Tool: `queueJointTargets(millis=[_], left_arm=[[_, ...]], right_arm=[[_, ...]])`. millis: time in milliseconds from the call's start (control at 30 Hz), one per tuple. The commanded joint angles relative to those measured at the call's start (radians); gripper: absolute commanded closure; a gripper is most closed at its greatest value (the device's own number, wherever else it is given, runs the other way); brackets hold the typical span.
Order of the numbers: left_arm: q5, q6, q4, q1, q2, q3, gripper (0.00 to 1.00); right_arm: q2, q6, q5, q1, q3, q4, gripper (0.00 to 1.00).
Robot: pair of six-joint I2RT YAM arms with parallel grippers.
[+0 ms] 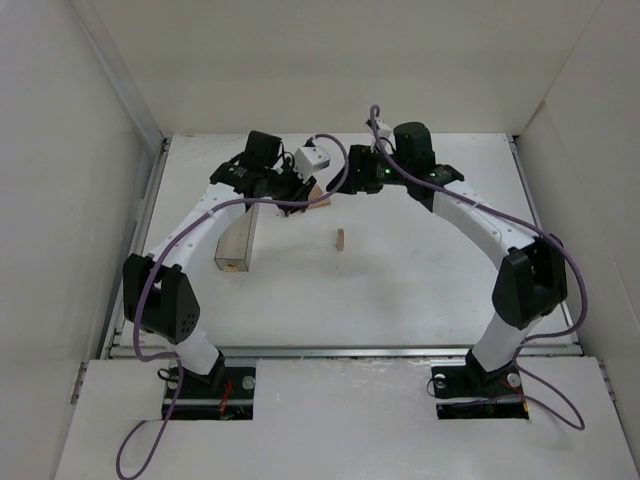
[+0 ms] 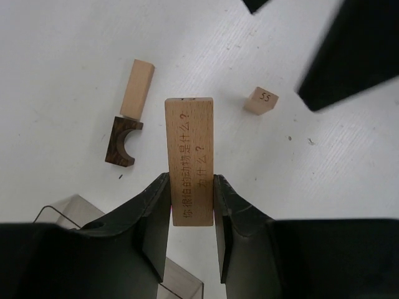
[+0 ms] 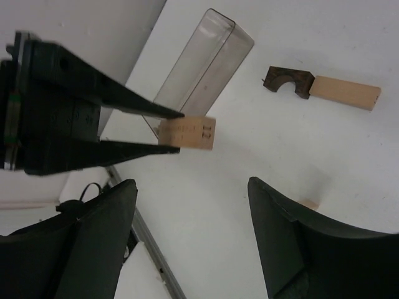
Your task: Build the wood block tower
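The left pincer [image 2: 190,180] pinched a printed block [image 2: 189,137] by its lower end and held it above the counter [image 2: 62,50]. The right pincer [image 3: 191,182] hovered just beside it, spread wide with nothing between its jaws. On the counter, a pale block [image 2: 137,87] lay flat, one end touching a dark arch piece [image 2: 123,142]. A small block [image 2: 260,100] stood apart from that pair. A clear box [image 3: 199,68] lay near the left pincer.
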Motion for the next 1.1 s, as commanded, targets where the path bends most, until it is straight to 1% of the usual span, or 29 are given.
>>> queueJointTargets(millis=[0, 100, 133, 233, 367, 467, 567, 600, 667, 700, 733, 767, 1000, 1033, 1067], left_arm=[[0.024, 0.066, -0.046, -0.037, -0.034, 0.034, 1.0], [0.001, 0.075, -0.046, -0.058, -0.045, 0.034, 1.0], [0.001, 0.075, -0.046, -0.058, -0.045, 0.034, 1.0], [0.001, 0.063, -0.046, -0.068, -0.045, 0.054, 1.0], [0.001, 0.052, -0.046, -0.077, -0.054, 0.064, 1.0], [0.001, 0.052, -0.046, -0.077, -0.054, 0.064, 1.0], [0.001, 0.052, -0.037, -0.077, -0.054, 0.055, 1.0], [0.001, 0.052, -0.037, -0.077, -0.054, 0.055, 1.0], [0.01, 0.052, -0.037, -0.077, -0.054, 0.055, 1.0], [0.01, 0.043, -0.037, -0.077, -0.054, 0.055, 1.0], [0.019, 0.043, -0.026, -0.077, -0.054, 0.055, 1.0], [0.019, 0.034, -0.026, -0.077, -0.054, 0.055, 1.0], [0.028, 0.023, -0.006, -0.086, -0.054, 0.055, 1.0], [0.028, 0.023, -0.006, -0.086, -0.063, 0.046, 1.0], [0.028, 0.023, -0.006, -0.086, -0.063, 0.046, 1.0]], right_arm=[[0.012, 0.067, -0.153, -0.015, 0.002, 0.156, 0.23], [0.04, 0.067, -0.142, -0.015, 0.014, 0.146, 0.24], [0.06, 0.067, -0.151, -0.015, 0.014, 0.145, 0.28], [0.083, 0.076, -0.181, -0.015, 0.026, 0.135, 0.33], [0.094, 0.076, -0.19, -0.015, 0.026, 0.124, 0.33], [0.094, 0.065, -0.162, -0.015, 0.014, 0.103, 0.33], [0.106, 0.065, -0.187, -0.015, 0.014, 0.112, 0.4], [0.106, 0.065, -0.196, -0.015, 0.014, 0.112, 0.47], [0.115, 0.076, -0.245, -0.015, 0.014, 0.15, 0.5], [0.126, 0.076, -0.278, -0.015, 0.026, 0.15, 0.56], [0.135, 0.076, -0.279, -0.015, 0.026, 0.15, 0.59], [0.135, 0.076, -0.288, -0.015, 0.026, 0.15, 0.61], [0.135, 0.085, -0.288, -0.015, 0.017, 0.15, 0.61], [0.135, 0.085, -0.288, -0.015, 0.017, 0.15, 0.64], [0.135, 0.085, -0.279, -0.015, 0.017, 0.15, 0.71]])
